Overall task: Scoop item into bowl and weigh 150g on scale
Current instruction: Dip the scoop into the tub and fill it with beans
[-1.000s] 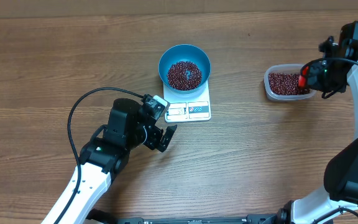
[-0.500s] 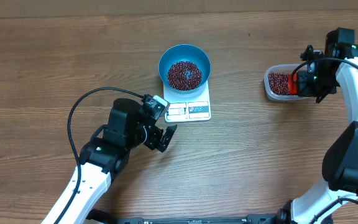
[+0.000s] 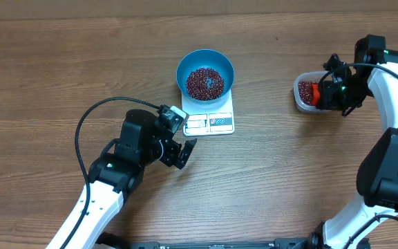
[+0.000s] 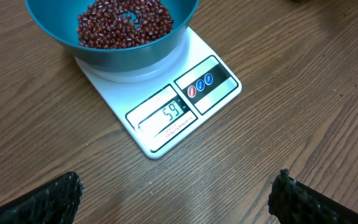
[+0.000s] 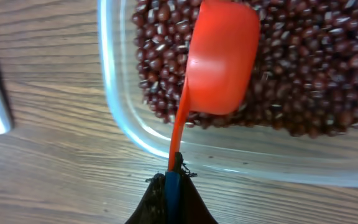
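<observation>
Red scoop [image 5: 222, 59], perhaps on beans [image 5: 316, 81]

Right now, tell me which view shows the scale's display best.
Left wrist: the display of the scale faces the camera up close, digits reading 59. Overhead shows the scale small under the bowl, its display unreadable. Right wrist shows no display.

- One blue bowl [image 3: 184, 64]
- One white kitchen scale [image 3: 213, 123]
- One clear plastic tub [image 3: 298, 101]
- One orange-red scoop [image 5: 222, 59]
- Two heaps of red-brown beans [image 3: 204, 83], too many to count singly
- Two grippers: left gripper [image 4: 173, 202], right gripper [image 5: 169, 182]
</observation>
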Motion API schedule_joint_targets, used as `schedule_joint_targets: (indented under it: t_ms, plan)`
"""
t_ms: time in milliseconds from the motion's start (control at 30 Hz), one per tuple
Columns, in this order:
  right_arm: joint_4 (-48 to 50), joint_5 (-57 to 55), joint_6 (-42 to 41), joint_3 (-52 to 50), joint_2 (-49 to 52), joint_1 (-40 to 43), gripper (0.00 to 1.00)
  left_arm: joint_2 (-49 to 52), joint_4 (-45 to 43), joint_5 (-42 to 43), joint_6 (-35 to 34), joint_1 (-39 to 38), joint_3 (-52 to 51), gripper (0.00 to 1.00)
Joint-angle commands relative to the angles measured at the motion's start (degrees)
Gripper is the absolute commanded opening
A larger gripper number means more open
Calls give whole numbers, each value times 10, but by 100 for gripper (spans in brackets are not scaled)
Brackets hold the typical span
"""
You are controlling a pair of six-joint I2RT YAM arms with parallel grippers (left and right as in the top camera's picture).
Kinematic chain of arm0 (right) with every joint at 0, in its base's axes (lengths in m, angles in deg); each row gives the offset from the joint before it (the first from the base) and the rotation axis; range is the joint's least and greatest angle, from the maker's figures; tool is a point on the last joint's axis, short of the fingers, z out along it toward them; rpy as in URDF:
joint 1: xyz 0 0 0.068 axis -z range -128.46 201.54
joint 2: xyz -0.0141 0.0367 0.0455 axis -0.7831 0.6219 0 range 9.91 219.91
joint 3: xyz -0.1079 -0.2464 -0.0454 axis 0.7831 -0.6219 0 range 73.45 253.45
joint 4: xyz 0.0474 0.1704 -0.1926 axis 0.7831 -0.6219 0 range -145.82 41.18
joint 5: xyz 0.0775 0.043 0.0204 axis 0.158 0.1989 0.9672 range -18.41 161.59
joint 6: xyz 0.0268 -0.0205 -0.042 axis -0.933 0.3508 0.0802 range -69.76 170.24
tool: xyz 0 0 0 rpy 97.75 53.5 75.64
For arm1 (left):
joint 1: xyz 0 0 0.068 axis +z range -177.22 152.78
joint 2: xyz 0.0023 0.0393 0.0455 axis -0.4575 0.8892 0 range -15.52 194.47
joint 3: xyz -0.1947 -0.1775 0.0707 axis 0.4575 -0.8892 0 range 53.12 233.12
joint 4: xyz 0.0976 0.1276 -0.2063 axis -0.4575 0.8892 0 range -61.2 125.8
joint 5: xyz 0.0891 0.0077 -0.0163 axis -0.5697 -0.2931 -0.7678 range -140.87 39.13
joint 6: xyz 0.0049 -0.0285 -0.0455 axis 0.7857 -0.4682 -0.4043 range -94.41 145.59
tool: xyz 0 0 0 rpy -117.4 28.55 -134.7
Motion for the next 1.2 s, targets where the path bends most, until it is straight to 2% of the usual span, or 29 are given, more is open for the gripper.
schedule_joint_targets:
  t_ms: [0, 233, 967, 1167]
  plan:
    - [-5, 87, 2, -6, 4, 12, 4, 2, 0, 7, -5, 3, 12, 99]
    - [-20, 200, 0, -6, 4, 62, 4, 2, 0, 7, -5, 3, 12, 99]
    - [-43, 295, -14, -6, 4, 177, 4, 2, 0, 7, -5, 3, 12, 100]
    - [-69, 371, 36, -6, 4, 199, 4, 2, 0, 7, -5, 3, 12, 100]
